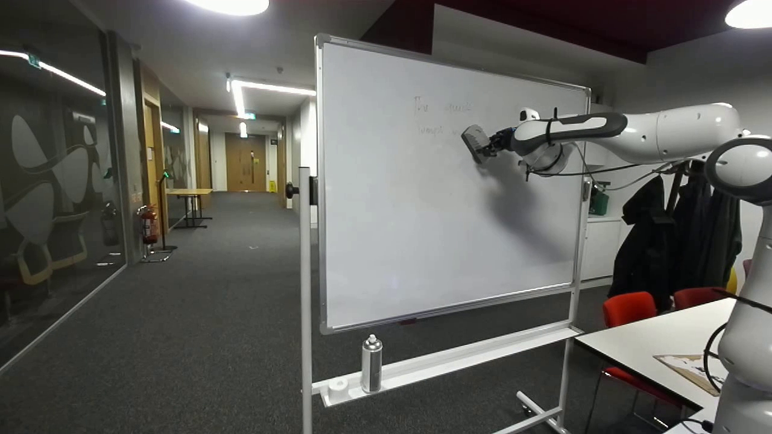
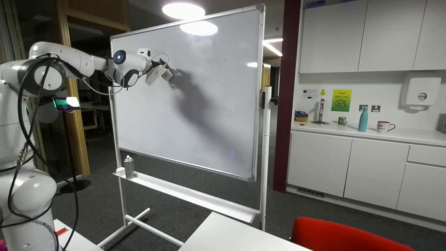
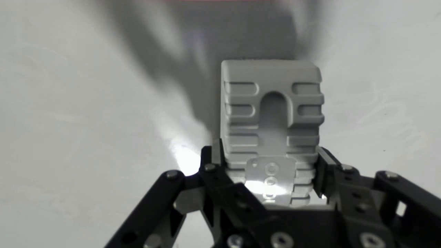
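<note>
In the wrist view my gripper (image 3: 270,156) is shut on a grey ribbed eraser (image 3: 274,137), one finger pressed against each long side. The eraser's far end points toward the whiteboard (image 1: 398,235), which fills the wrist view's background. An exterior view shows the eraser (image 1: 475,143) tilted close to the board's surface, just right of some faint handwriting (image 1: 421,105); whether it touches the board I cannot tell. The eraser's wiping face is hidden in the wrist view. Faint pale smudges lie on the board to both sides of it. A dark arm shadow (image 2: 198,108) falls across the board.
Below the board, a tray ledge (image 1: 476,355) carries a silver spray can (image 1: 372,364) and a small white roll (image 1: 338,389). White tables (image 2: 240,233) and a red chair (image 2: 341,233) stand nearby. A cable (image 2: 101,92) loops beneath the arm.
</note>
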